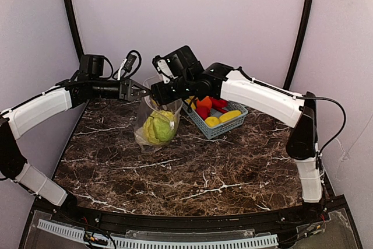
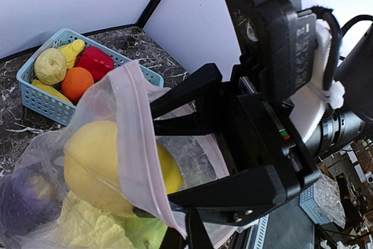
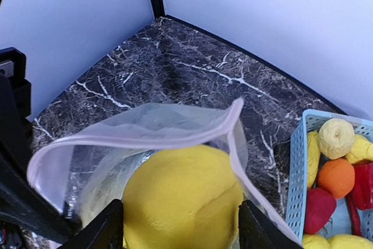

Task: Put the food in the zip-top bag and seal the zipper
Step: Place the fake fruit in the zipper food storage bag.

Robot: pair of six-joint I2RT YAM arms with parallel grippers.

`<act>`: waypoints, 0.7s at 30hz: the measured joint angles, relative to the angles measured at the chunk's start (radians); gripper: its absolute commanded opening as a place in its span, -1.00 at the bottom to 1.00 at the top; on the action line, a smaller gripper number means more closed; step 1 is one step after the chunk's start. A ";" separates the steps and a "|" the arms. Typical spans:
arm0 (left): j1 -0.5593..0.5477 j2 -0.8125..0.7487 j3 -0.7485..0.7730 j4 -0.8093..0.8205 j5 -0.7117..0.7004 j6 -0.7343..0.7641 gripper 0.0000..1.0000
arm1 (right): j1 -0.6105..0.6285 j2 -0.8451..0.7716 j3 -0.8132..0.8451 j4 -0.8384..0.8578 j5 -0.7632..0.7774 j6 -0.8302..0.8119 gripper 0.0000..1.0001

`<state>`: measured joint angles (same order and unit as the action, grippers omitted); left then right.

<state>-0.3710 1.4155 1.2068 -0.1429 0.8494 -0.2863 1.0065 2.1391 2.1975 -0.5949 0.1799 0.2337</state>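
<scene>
Marbled tabletop [image 1: 204, 167], centre: zip-top bag [image 1: 150, 110] is clenched by left gripper [image 1: 140, 91]; yellow fruit [image 3: 180, 190] is straddled by right gripper [image 3: 182, 223], hold cannot be told.

The right wrist view's bottom edge cut off the yellow fruit [image 3: 183, 179] and the fingers [image 3: 108, 228] of the right gripper [image 3: 180, 208]; whether they gripped it was unclear. Its right edge cut the basket [image 3: 296, 167]. Through the bag [image 2: 35, 150], the eggplant [image 2: 20, 199] looked blurred.

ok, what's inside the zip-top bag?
The zip-top bag holds a yellow fruit at the mouth, leafy cabbage and purple eggplant lower down. Anything under those is covered.
</scene>
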 measured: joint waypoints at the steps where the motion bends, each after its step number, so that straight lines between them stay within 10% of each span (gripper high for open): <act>1: 0.001 0.000 0.000 -0.001 -0.001 -0.002 -0.99 | -0.004 0.011 0.006 0.005 0.000 0.000 0.51; 21: 0.005 0.000 -0.006 0.007 -0.003 -0.006 -0.99 | -0.031 -0.080 -0.135 0.103 -0.083 0.018 0.74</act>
<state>-0.3656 1.4151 1.2011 -0.1360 0.8463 -0.2924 0.9752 2.0586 2.0628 -0.4923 0.0971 0.2516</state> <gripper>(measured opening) 0.008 0.864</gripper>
